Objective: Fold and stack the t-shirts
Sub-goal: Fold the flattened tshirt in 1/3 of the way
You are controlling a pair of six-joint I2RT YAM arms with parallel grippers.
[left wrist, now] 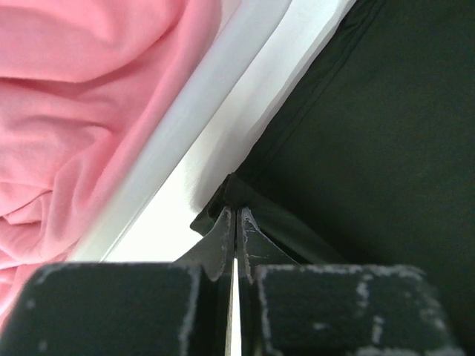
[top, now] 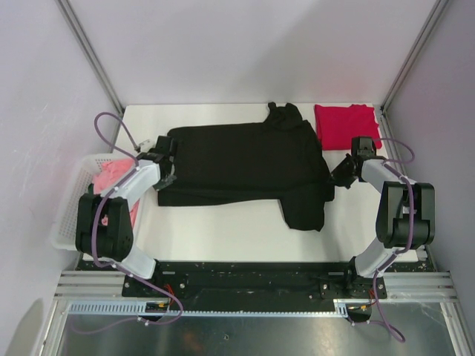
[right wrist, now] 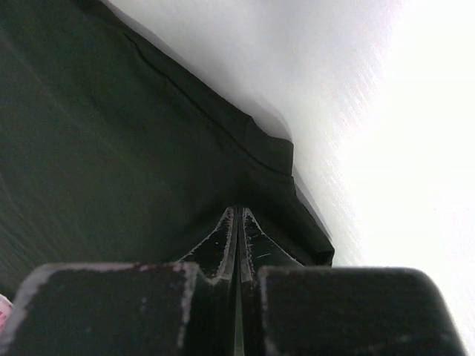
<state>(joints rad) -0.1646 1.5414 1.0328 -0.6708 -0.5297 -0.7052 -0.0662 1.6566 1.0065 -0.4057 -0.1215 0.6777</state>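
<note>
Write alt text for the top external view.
A black shirt lies spread on the white table, the left gripper and right gripper each shut on one end. A folded red shirt lies far right; a white basket with pink cloth stands left.

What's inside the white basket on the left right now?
A crumpled pink garment fills the visible part of the basket. The left arm covers part of it, and anything beneath the pink cloth is hidden.
</note>
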